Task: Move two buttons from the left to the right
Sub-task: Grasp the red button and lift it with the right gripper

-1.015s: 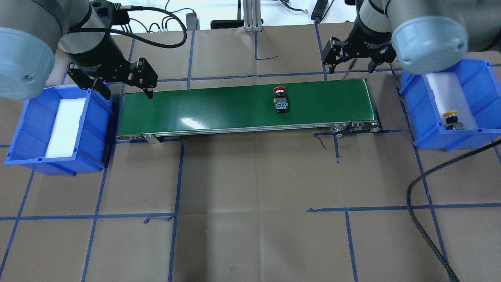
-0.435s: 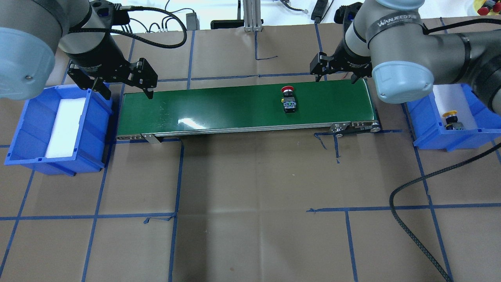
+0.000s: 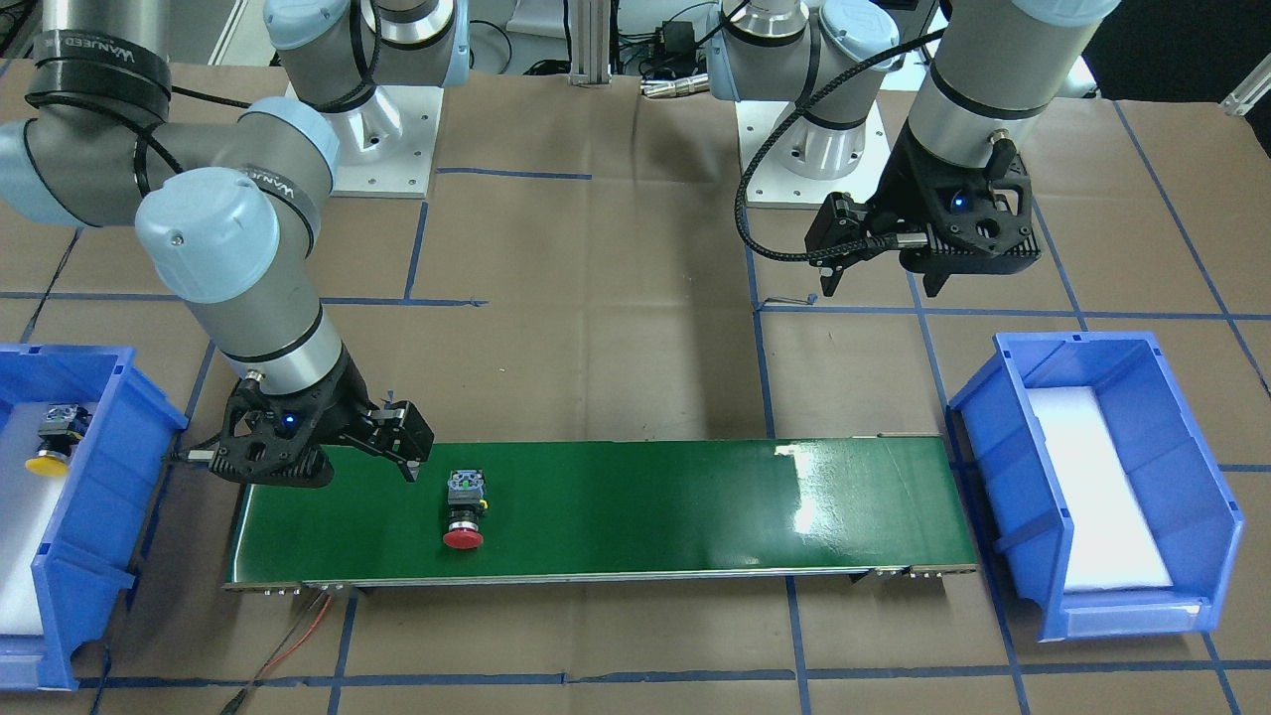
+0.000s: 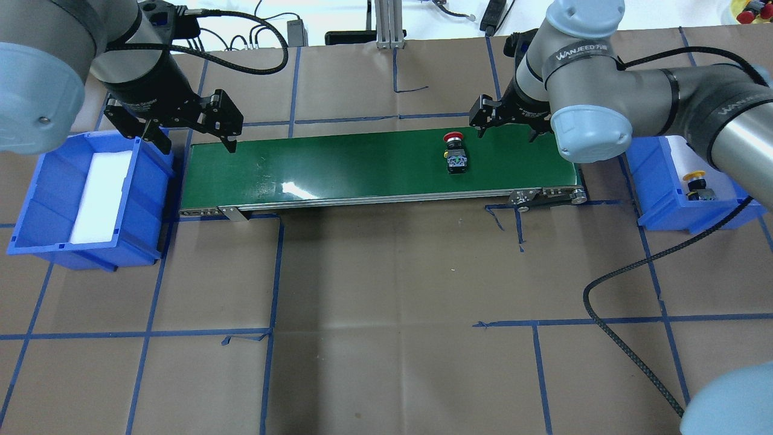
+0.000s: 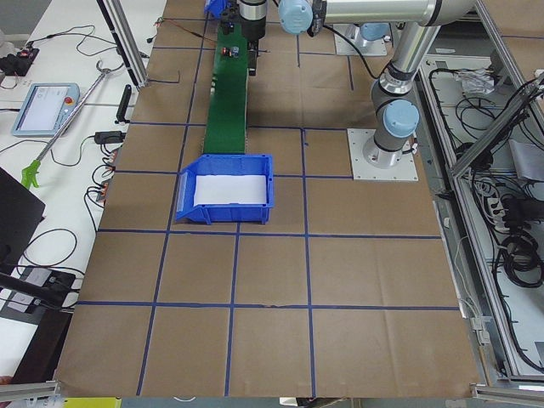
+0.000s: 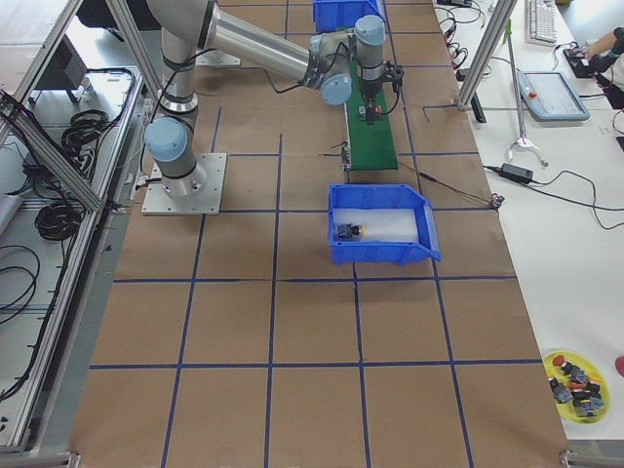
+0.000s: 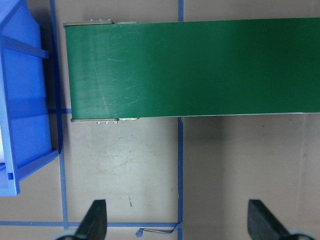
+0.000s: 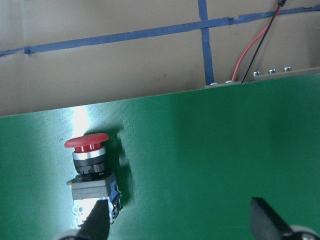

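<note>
Brown-papered table [image 4: 386, 290], blue bins at both ends. The yellow button [image 4: 696, 181] already sits in the right-hand bin [image 4: 661, 199]. The red button [image 4: 456, 154] lies on the green conveyor [image 4: 362, 163], just beside the right gripper [image 4: 506, 130], fingers spread. The left gripper [image 4: 198, 144] hangs spread, idle. Next, I'd judge: centre, descend, pinch the red one.

Red button [image 8: 91, 167] — block's lower end behind right gripper [image 8: 177, 212] finger [image 8: 97, 222]; right bin [image 4: 694, 219] — part hidden under arm [image 4: 694, 103].

The red button [image 4: 455, 156] lies on the green belt [image 4: 338, 163] near the right tool [image 4: 506, 135]; the yellow button [image 4: 696, 182] sits in a bin [image 4: 685, 219].
</note>
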`<state>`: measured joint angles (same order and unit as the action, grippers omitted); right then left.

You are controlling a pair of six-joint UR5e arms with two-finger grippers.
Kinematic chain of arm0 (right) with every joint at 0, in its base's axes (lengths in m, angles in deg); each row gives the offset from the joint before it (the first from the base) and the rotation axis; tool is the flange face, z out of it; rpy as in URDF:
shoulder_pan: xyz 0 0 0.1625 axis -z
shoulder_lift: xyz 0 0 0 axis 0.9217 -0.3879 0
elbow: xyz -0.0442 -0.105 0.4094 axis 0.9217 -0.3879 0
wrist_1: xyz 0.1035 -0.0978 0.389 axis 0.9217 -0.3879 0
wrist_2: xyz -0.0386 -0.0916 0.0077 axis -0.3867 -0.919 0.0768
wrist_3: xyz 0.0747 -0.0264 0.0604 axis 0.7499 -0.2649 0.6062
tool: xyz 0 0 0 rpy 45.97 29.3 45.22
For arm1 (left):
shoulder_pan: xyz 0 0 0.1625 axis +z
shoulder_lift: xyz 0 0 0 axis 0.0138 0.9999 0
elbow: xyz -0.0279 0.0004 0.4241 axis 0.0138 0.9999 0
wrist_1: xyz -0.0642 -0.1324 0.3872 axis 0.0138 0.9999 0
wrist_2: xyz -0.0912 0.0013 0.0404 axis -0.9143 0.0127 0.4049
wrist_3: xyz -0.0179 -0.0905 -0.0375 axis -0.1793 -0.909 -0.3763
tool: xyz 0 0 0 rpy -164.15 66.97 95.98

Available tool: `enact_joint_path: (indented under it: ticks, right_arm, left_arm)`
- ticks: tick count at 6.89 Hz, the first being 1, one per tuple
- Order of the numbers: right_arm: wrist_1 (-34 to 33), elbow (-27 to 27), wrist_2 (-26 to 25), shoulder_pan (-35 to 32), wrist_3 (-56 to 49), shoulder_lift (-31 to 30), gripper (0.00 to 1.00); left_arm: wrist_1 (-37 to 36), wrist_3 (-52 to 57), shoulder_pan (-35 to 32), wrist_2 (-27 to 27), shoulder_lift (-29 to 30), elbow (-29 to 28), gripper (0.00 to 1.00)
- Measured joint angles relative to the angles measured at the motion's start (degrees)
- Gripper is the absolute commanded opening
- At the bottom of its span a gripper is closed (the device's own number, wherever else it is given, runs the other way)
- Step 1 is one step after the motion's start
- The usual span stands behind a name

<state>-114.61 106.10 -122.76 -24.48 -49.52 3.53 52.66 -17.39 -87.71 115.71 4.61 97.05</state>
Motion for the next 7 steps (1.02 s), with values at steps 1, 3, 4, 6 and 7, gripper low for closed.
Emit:
enact_joint_path:
  ticks: [1, 3, 4, 6, 7]
  right_arm:
    - [-0.8, -0.7, 0.0, -0.6, 0.3, 1.5, 0.99]
    - [-1.8, -2.7, -0.2, -2.4, 2.3, 4.4, 0.98]
    - [-1.9, -3.0, -0.3, -2.8, 2.8, 5.4, 0.96]
    - [-1.7, -2.8, -1.0, -3.0, 3.1, 6.8, 0.65]
    - [-1.3, -2.7, -1.2, -3.0, 3.1, 7.3, 0.26]
  left_arm:
    - [0.0, 0.0, 0.0, 0.0, 0.0, 0.0, 1.00]
    - [0.0, 0.0, 0.0, 0.0, 0.0, 0.1, 1.00]
    - [0.0, 0.0, 0.0, 0.0, 0.0, 0.1, 1.00]
    - [0.0, 0.0, 0.0, 0.0, -0.1, 0.1, 1.00]
    - [0.0, 0.0, 0.0, 0.0, -0.1, 0.1, 1.00]
